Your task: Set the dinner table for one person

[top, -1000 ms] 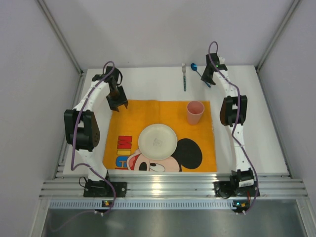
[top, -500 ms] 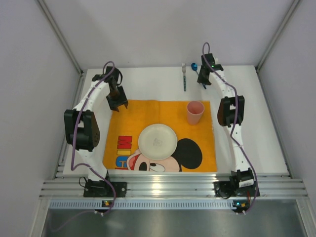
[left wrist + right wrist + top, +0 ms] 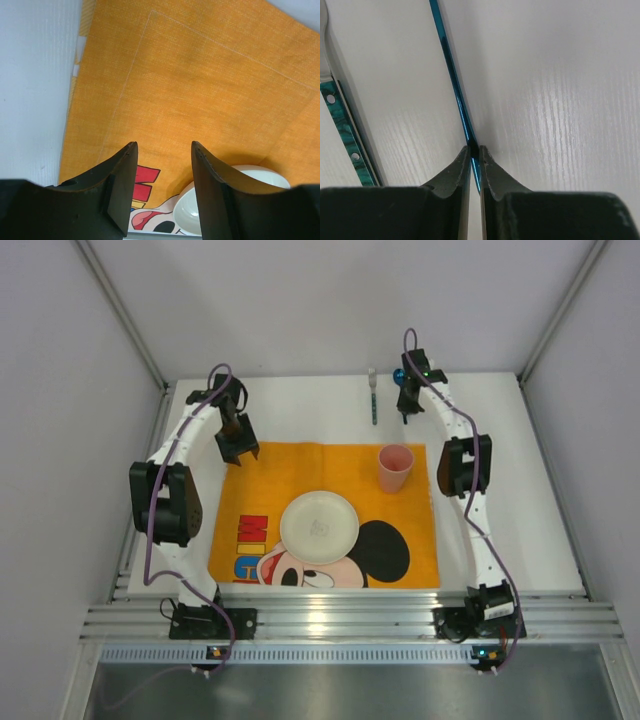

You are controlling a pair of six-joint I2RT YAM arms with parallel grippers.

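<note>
The white dinner table (image 3: pixel 300 410) carries an orange Mickey Mouse mat (image 3: pixel 260 475) with a cream plate (image 3: pixel 319 526) and a pink cup (image 3: pixel 395 468) on it. A blue metal spoon (image 3: pixel 398 375) and a fork with a green handle (image 3: pixel 374 400) lie at the table's far edge. My right gripper (image 3: pixel 406 400) is shut on the spoon's thin blue handle (image 3: pixel 451 75), right at the tabletop (image 3: pixel 560 100); the fork handle (image 3: pixel 342 125) lies just to its left. My left gripper (image 3: pixel 238 450) is open and empty above the mat's far left corner (image 3: pixel 200 85).
The plate's rim (image 3: pixel 265 175) shows past my left fingers. Grey walls and slanted frame posts close in the table on three sides. A ribbed aluminium rail (image 3: pixel 340 620) runs along the near edge between the arm bases.
My right gripper has moved left and slightly nearer the arm bases along the table's far edge, onto the spoon's handle. The left arm, plate, cup and fork have not moved.
</note>
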